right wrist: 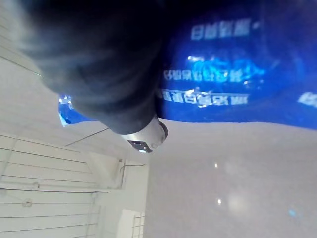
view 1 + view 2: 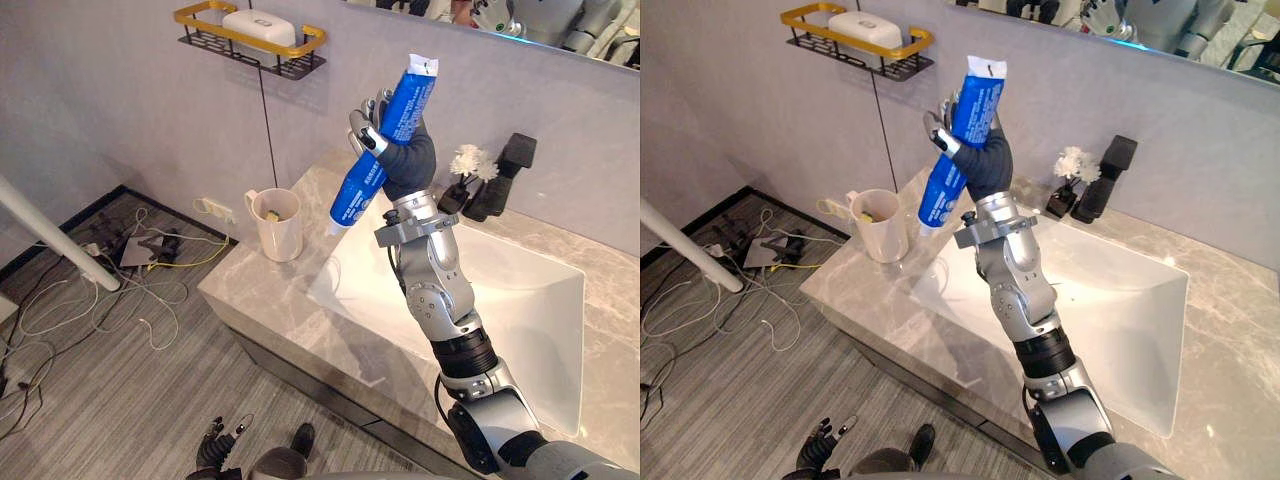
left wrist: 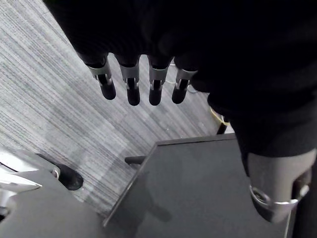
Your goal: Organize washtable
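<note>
The left hand (image 3: 198, 39), fingers (image 3: 131, 91) straight, hangs over striped floor (image 3: 49, 124) and a dark surface (image 3: 198, 198).

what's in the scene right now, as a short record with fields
right hand: raised over the counter, fingers curled round the toothpaste tube
toothpaste tube: blue, tilted, cap end down, in the air
left hand: low over the floor, fingers relaxed, empty
cup: cream, upright at the counter's left corner, something yellow inside
sink: white, set in the grey counter
wall shelf: black, gold rim, white container on it
faucet: black, behind the sink, white flowers beside it
</note>
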Controlling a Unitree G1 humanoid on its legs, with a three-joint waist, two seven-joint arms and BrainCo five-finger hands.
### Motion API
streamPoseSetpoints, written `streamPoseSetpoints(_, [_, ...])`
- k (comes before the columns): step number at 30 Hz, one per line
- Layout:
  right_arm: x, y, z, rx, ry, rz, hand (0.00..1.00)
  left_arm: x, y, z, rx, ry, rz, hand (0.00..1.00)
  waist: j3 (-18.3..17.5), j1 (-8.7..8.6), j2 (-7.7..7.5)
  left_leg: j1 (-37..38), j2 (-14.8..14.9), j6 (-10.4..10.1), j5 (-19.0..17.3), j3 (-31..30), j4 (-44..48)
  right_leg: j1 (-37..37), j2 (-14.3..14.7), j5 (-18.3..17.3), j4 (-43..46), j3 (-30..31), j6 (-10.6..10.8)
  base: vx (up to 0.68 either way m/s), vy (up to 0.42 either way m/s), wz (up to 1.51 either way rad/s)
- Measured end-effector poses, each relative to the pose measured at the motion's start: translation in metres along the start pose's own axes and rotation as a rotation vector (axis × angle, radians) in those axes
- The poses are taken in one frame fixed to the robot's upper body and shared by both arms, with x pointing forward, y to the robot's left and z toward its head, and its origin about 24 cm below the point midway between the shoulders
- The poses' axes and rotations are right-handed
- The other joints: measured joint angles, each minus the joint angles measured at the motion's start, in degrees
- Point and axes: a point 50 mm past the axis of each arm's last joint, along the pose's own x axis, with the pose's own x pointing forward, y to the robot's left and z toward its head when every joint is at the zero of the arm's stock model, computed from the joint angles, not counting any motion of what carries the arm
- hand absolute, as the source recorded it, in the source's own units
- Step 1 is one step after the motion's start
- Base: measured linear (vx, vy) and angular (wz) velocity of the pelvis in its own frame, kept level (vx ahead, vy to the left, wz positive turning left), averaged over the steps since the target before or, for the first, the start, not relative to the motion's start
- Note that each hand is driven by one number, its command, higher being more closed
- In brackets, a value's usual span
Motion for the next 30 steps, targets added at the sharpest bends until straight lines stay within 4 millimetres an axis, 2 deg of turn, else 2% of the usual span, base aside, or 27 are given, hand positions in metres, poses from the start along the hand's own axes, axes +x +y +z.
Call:
streamPoseSetpoints(5, [0.013, 0.002, -0.001, -0.039, 0.007, 0.012, 1.0, 0.0, -0.001, 0.0, 0.052, -0.003, -0.021, 0.0, 0.1, 1.23, -0.03, -0.9, 0.0, 0.0, 0.4, -0.9, 0.0, 0.0, 0.4, 0.0, -0.7, -0.9, -0.1, 0.0, -0.028, 0.13])
streamPoseSetpoints(7, [0.02, 0.002, -0.002, -0.056, 0.014, 0.009, 1.0, 0.0, -0.002, 0.0, 0.054, -0.004, -0.023, 0.0, 0.1, 2.24, 0.0, -0.9, 0.1, 0.0, 0.4, -1.0, 0.0, 0.1, 0.5, 0.0, -0.8, -0.9, -0.1, 0.0, 0.0, 0.0])
streamPoseSetpoints(12, [0.036, 0.004, 0.001, -0.075, 0.01, 0.013, 1.0, 0.0, -0.001, 0.001, 0.059, -0.007, -0.025, 0.0, 0.9, 2.41, 0.02, -1.0, 0.1, 0.0, 0.4, -1.1, 0.0, 0.1, 0.5, 0.0, -0.8, -1.1, -0.1, 0.0, 0.0, 0.0])
streamPoseSetpoints(15, [0.044, 0.002, 0.009, -0.112, -0.008, 0.015, 1.0, 0.0, -0.002, 0.002, 0.079, -0.01, -0.035, 0.0, 1.7, 3.75, 0.08, -1.4, 0.0, 0.0, 0.4, -1.4, 0.0, 0.0, 0.5, 0.0, -0.9, -1.9, -0.1, -0.01, -0.013, 0.07])
streamPoseSetpoints(20, [0.062, 0.005, 0.008, -0.158, 0.014, 0.025, 1.0, 0.001, -0.001, 0.002, 0.09, -0.012, -0.04, 0.0, 2.3, 3.93, 0.04, -2.0, -0.1, -0.2, 0.5, -2.4, 0.1, 0.0, 0.8, -0.1, -1.2, -2.7, -0.1, 0.0, -0.021, 0.1])
streamPoseSetpoints(23, [0.065, 0.007, 0.011, -0.17, 0.006, 0.031, 1.0, 0.001, -0.001, 0.003, 0.09, -0.016, -0.04, 0.0, 2.9, 4.18, 0.07, -2.1, -0.1, -0.2, 0.5, -2.5, 0.1, -0.1, 0.8, -0.1, -1.3, -3.0, -0.1, 0.0, -0.006, 0.01])
streamPoseSetpoints(26, [0.067, 0.001, 0.005, -0.186, 0.036, -0.002, 1.0, 0.001, -0.002, 0.003, 0.096, -0.021, -0.045, 0.0, 3.0, 5.17, 0.12, -2.2, -0.1, -0.2, 0.5, -2.4, 0.1, -0.1, 0.8, -0.1, -1.5, -3.1, -0.1, 0.0, 0.0, 0.0])
streamPoseSetpoints(30, [0.066, -0.003, -0.002, -0.189, 0.073, -0.016, 1.0, 0.001, -0.002, 0.003, 0.096, -0.022, -0.046, 0.0, 3.1, 5.49, 0.16, -2.8, 0.0, -0.2, 0.5, -2.8, 0.1, -0.4, 1.0, -0.1, -1.6, -3.6, -0.2, 0.0, -0.018, 0.05])
